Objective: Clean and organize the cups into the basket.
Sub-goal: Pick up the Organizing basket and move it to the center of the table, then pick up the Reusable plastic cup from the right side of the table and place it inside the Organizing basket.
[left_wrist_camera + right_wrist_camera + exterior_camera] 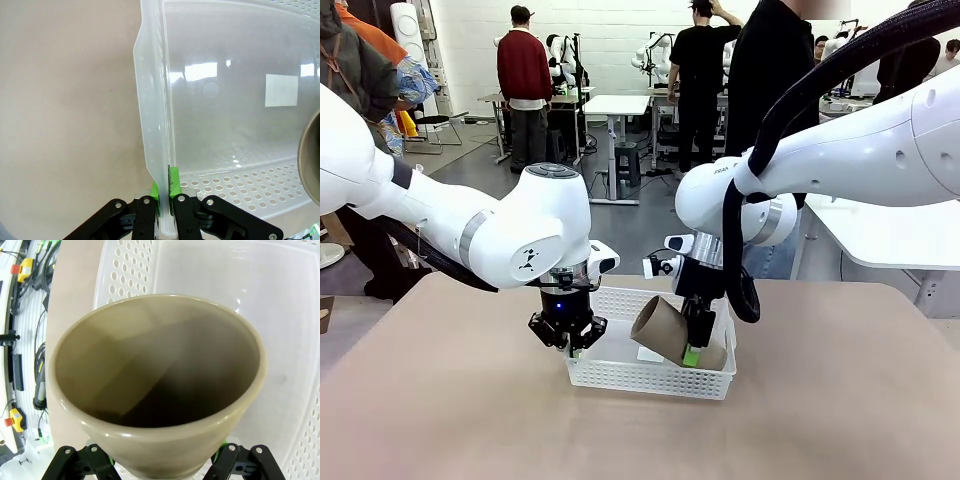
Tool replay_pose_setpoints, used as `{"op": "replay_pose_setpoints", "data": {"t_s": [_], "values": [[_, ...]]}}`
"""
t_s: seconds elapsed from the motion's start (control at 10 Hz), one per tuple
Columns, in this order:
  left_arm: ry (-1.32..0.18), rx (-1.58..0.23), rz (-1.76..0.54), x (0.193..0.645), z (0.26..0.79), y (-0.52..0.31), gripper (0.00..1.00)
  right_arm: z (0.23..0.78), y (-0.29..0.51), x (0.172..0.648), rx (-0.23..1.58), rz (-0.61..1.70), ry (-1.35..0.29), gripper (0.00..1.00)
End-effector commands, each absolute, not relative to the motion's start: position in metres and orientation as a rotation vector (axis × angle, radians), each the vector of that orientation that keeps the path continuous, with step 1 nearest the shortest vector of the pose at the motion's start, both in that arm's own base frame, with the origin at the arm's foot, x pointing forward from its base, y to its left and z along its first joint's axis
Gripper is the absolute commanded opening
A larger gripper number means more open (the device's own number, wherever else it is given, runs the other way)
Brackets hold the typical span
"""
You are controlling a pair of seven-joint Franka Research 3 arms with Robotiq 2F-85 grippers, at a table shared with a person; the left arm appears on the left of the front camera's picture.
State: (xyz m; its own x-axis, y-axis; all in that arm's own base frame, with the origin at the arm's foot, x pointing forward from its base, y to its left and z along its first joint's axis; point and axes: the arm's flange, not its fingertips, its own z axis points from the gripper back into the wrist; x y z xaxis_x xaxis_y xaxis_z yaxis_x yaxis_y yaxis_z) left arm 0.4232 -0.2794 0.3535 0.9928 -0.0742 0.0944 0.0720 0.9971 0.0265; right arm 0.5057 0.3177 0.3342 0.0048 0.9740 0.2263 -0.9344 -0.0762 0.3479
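Observation:
The white perforated basket (650, 385) sits mid-table. My left gripper (570, 345) is shut on its left end wall, and the left wrist view shows the green pads pinching that thin wall (150, 100) at my left gripper (164, 187). A tan-brown cup (665, 325) lies tilted in the basket's right half, mouth up and to the left. My right gripper (695, 345) reaches down around its lower body. In the right wrist view the cup (160, 370) sits between the jaws of my right gripper (162, 460), hiding the pads, over the basket floor (280, 315). The cup's rim (311, 160) shows at the left wrist view's right edge.
A white label (281, 90) lies on the basket's floor. Bare tan tabletop (450, 400) spreads around the basket. A person in black (770, 70) stands at the far side. A white table (880, 235) stands at the right.

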Motion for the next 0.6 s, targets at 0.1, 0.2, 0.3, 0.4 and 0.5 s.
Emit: {"op": "replay_pose_setpoints", "data": {"t_s": [0.1, 0.2, 0.3, 0.4, 0.5], "values": [[-0.102, 0.026, -0.086, 0.4205, 0.3529, -0.2760, 0.00, 0.3378, 0.3178, 0.5112, 0.486, 1.609, 0.116, 1.00], [-0.102, 0.026, -0.086, 0.4205, 0.3529, -0.2760, 0.00, 0.3388, 0.3179, 0.5105, 0.484, 1.613, 0.113, 1.00], [-0.102, 0.026, -0.086, 0.4205, 0.3529, -0.2760, 0.00, 0.3416, 0.3168, 0.5092, 0.478, 1.615, 0.106, 1.00], [-0.102, 0.026, -0.086, 0.4205, 0.3529, -0.2760, 0.00, 0.3437, 0.3156, 0.5085, 0.476, 1.614, 0.100, 1.00], [-0.102, 0.026, -0.086, 0.4205, 0.3529, -0.2760, 0.00, 0.3475, 0.3140, 0.5069, 0.469, 1.615, 0.088, 1.00]]}}
